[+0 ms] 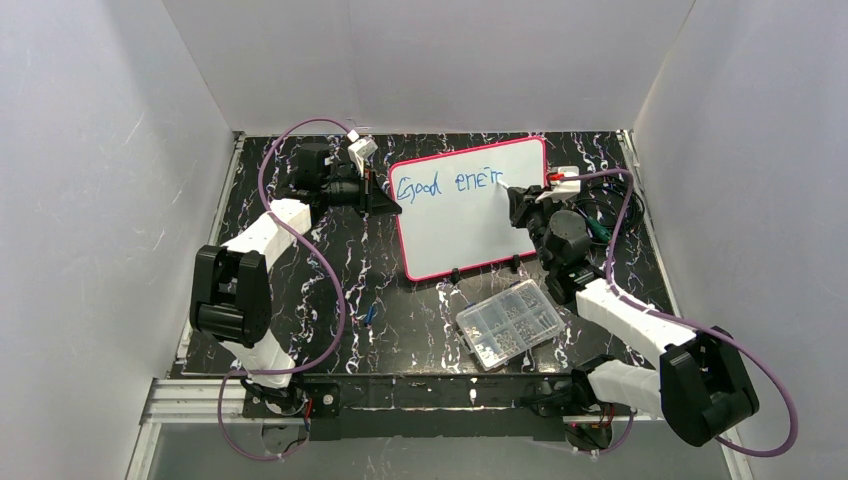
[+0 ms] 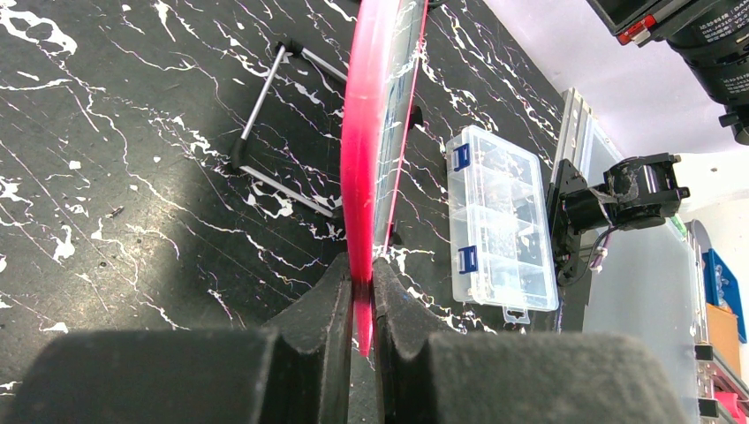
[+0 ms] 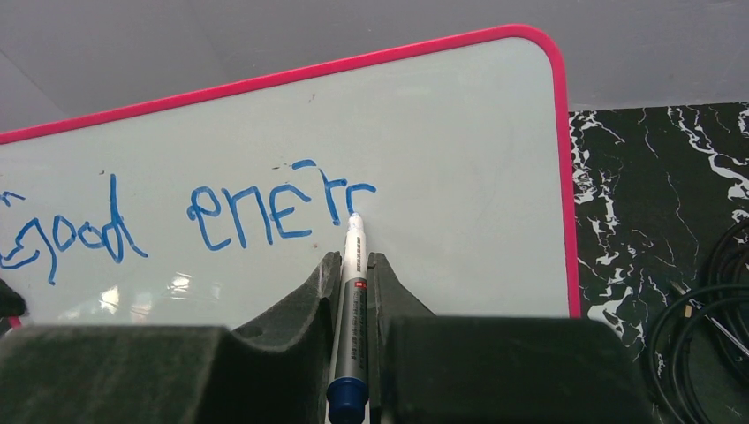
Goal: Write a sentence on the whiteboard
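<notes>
The whiteboard (image 1: 470, 210) with its pink-red frame stands tilted at the back middle of the table. Blue handwriting (image 3: 203, 216) along its top reads "Good ener", the last letter unfinished. My left gripper (image 2: 360, 287) is shut on the whiteboard's pink edge (image 2: 366, 132) at its left side. My right gripper (image 3: 353, 265) is shut on a blue-capped marker (image 3: 351, 309). The marker's tip touches the whiteboard (image 3: 442, 177) at the end of the writing. From above, the right gripper (image 1: 513, 197) sits at the board's upper right.
A clear compartmented parts box (image 1: 508, 322) lies in front of the board, also seen as a clear box (image 2: 499, 221) from the left wrist. A small blue item (image 1: 369, 315) lies on the black marbled table (image 1: 330, 290). Black cables (image 3: 698, 336) coil right of the board.
</notes>
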### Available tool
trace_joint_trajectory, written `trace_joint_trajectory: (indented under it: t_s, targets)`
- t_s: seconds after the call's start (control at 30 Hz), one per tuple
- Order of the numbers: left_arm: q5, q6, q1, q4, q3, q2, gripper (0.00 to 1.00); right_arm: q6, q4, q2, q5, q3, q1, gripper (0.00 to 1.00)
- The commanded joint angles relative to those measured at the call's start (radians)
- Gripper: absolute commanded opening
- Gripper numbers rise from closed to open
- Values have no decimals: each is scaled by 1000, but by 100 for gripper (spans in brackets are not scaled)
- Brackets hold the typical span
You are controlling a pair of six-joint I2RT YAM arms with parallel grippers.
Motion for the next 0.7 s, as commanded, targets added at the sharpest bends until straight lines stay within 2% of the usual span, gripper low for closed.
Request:
trace_joint_trajectory:
  t_s: [0.0,0.43,0.67]
  targets:
    - [39,13,1,7,16,-73,0,-5,8,-18,45,2,-3,1]
    - [39,13,1,7,16,-73,0,-38,56,28,57,84,-3,1]
    - [39,14,1,8,16,-74,0,-32,49,25,59,67,-3,1]
